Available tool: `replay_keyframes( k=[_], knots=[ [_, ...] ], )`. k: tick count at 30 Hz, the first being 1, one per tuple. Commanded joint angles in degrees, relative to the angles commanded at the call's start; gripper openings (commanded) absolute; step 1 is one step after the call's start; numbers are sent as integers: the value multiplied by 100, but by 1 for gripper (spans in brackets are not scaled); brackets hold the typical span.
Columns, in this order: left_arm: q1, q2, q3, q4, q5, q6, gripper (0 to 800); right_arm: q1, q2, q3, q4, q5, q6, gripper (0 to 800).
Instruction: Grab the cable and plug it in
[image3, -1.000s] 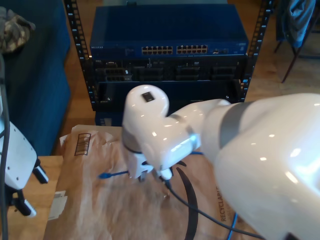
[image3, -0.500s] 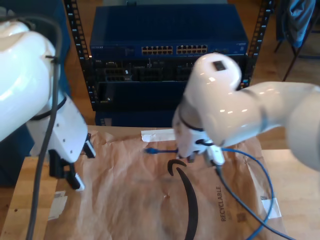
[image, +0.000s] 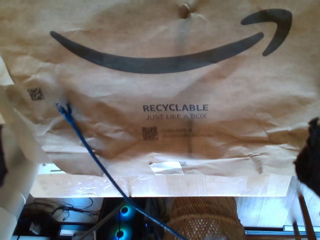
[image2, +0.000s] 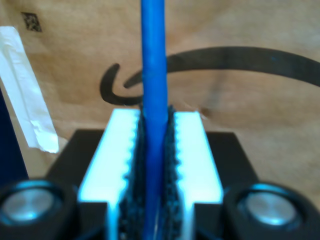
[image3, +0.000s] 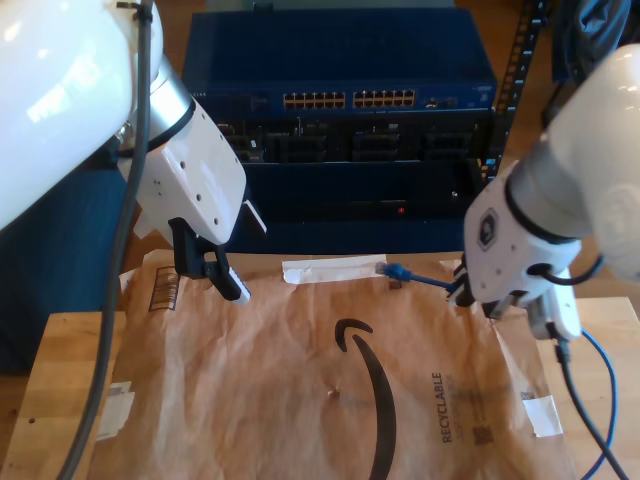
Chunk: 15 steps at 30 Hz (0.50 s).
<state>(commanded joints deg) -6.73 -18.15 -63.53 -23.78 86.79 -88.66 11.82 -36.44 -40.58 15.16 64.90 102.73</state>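
- First wrist view: brown paper mailer (image: 165, 95) on the desk (image: 210, 185); far end of the cable (image: 95, 160) lies loose on it, its plug (image: 63, 107) on the paper, the run going off the desk edge. My first gripper's fingers aren't clear here, so can't tell its opening; nothing of the cable sits at it.
- Second wrist view: my second gripper (image2: 154, 165) is clamped tight on the cable (image2: 153, 75), pads hard against both sides, cable running straight out ahead.
- Exterior view: my second gripper (image3: 478, 298) is at the exterior view's right, w/ the cable (image3: 428, 281) sticking out toward the rack; near plug (image3: 395, 270) hangs just above the mailer (image3: 300, 400). My first gripper (image3: 210, 268) hovers at the exterior view's left, apparently empty.
- Step in hand, imo: carry plug to the switch ports (image3: 350, 99). Lift first, then square the plug to a port, go slow, and keep the grip firm. The free length ahead of the pads may droop, so check clip orientation before pushing.
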Motion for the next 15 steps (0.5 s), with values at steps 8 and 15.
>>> replay_keyframes(
  k=[8,15],
  knots=[
    [9,-9,-44,-290,26,53,800,-686,-105,-352,1134,800,-475,3],
    [0,44,-615,-782,290,62,800,-853,-79,-888,1547,1081,-492,3]
  ],
)
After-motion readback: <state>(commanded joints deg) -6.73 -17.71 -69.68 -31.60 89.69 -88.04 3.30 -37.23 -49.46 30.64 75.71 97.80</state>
